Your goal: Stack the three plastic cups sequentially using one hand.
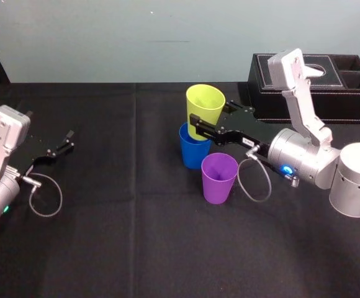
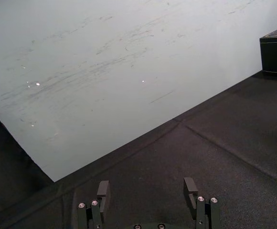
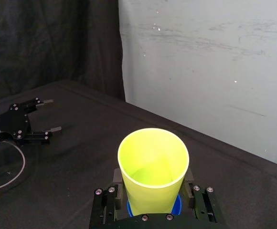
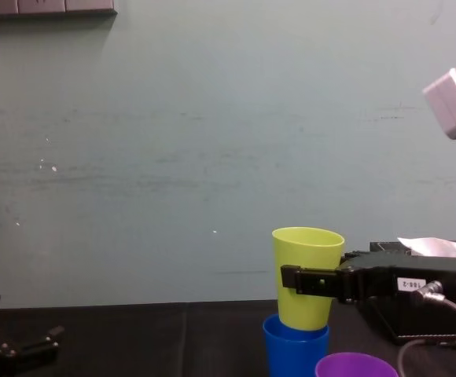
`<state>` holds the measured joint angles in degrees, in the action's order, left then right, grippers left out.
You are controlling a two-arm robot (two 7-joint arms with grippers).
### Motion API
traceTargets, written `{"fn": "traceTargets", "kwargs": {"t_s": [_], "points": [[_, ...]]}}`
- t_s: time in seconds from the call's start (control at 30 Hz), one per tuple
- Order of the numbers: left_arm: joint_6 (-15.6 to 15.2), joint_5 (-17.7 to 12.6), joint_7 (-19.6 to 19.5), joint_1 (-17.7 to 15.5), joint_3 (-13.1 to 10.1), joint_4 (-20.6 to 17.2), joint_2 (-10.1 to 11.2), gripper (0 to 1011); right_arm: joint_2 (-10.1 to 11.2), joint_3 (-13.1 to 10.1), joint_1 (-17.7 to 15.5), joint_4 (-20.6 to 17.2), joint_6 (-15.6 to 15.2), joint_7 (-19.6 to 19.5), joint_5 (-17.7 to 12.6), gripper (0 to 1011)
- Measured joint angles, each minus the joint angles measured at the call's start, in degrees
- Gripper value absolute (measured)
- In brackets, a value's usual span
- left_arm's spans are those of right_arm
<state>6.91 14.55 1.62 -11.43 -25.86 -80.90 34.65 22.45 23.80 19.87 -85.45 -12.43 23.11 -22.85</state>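
Yellow cup (image 1: pixel 205 105) partway in blue cup (image 1: pixel 194 154).
Right end effector (image 1: pixel 200 128) grips mid-wall; likely light, slick, so squeeze gently. Left end effector (image 1: pixel 70 140) parked, released.

Pale scuffed wall (image 4: pixel 173 157); black tablecloth (image 1: pixel 136 248)

Directly over the blue cup (image 1: pixel 193 154): yellow-green cup (image 1: pixel 205 105), upright, pinched mid-wall by the right gripper (image 1: pixel 208 122), base meeting the blue rim. Just front-right of the blue cup: purple cup (image 1: pixel 219 178), upright. Far left of it: left gripper (image 1: pixel 61 146), jaws apart. Behind-right: black tissue box (image 1: pixel 347 99).
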Motion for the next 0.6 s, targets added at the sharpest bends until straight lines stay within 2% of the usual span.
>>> {"fn": "traceTargets", "kwargs": {"t_s": [0.6], "points": [[0.0,0.0,0.0,0.0,0.0,0.0,0.0,1011,-1.1,1.4,1.1,2.4,1.8,-0.1,1.9,719]]}}
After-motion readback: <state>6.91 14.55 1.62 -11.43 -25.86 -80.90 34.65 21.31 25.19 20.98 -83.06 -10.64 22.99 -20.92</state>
